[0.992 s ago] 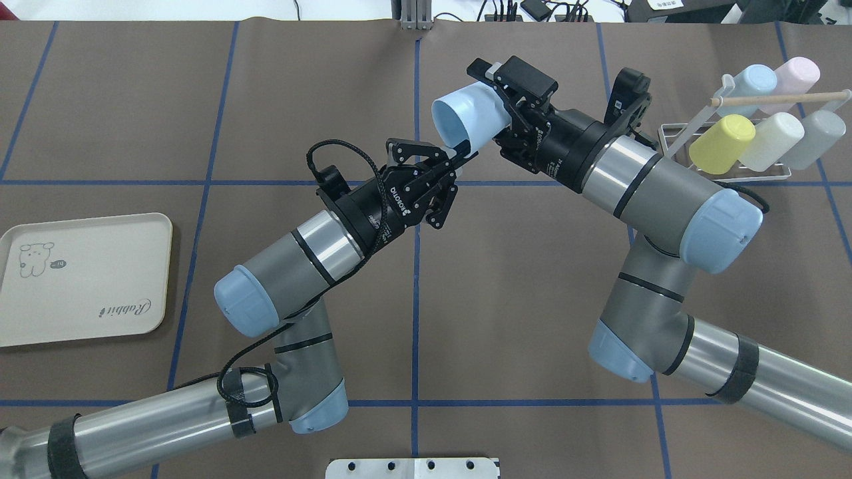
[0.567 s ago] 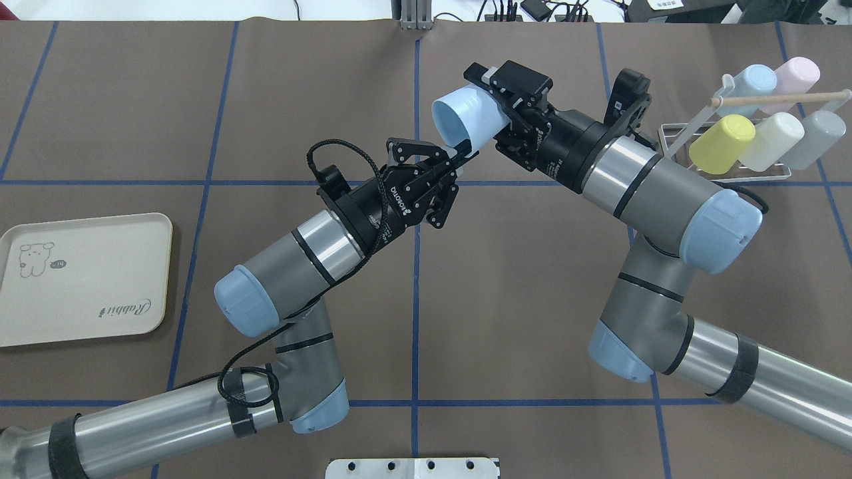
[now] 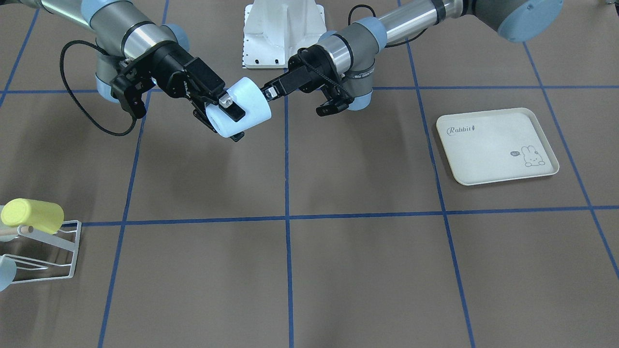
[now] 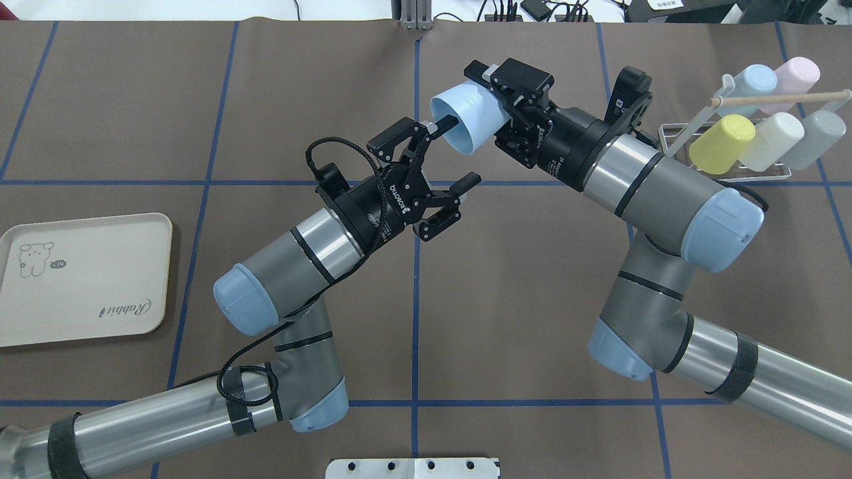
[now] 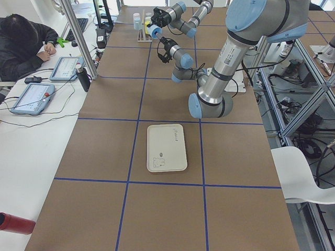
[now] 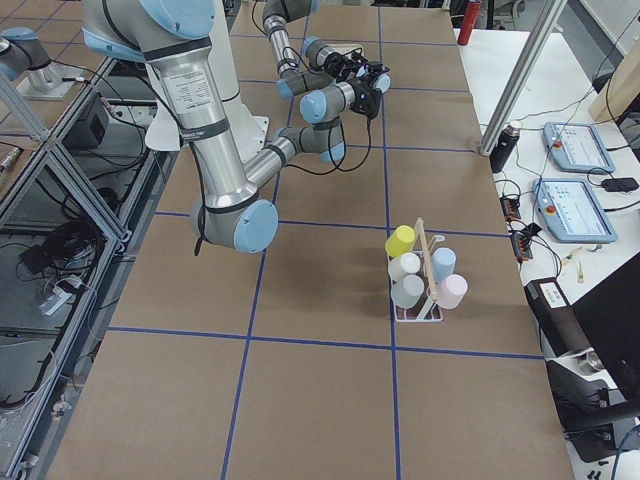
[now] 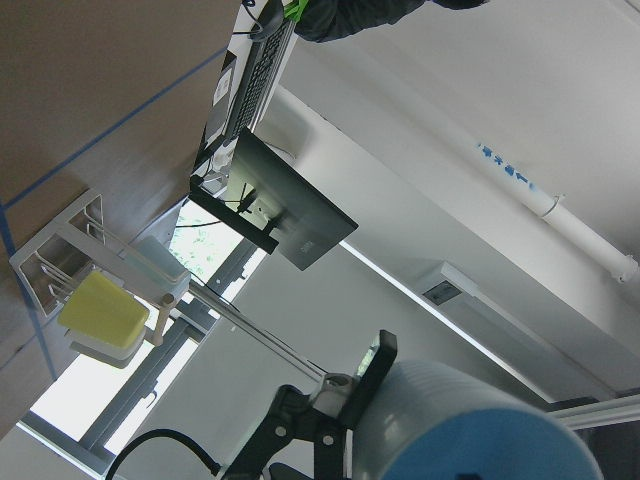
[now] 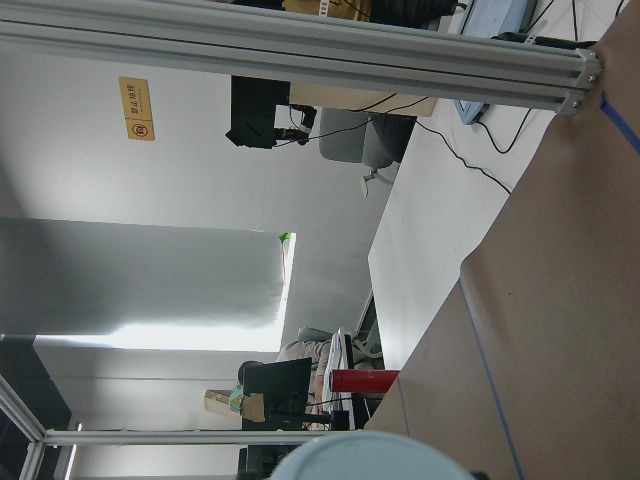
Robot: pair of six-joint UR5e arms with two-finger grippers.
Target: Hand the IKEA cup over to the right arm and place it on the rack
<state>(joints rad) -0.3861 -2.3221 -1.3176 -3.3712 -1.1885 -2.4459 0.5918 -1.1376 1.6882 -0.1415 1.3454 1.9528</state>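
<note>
The right gripper (image 4: 489, 106) is clamping the pale blue cup (image 4: 466, 123) near its base, holding it sideways in the air over the middle of the table (image 4: 519, 279). The left gripper (image 4: 464, 149) is hanging with its fingers spread apart, one fingertip at the cup's mouth. The rack (image 4: 667, 141) is standing well apart, by the table's right end.

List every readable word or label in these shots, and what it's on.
"Rabbit": cream tray, beside a rabbit drawing.
"ROBOTIQ": black body of the left hand.
White lettering on the right hand: too blurred to read.
Tray's speech bubble and yellow sign: too small to read.
Light-blue cup: no text seen.
</note>
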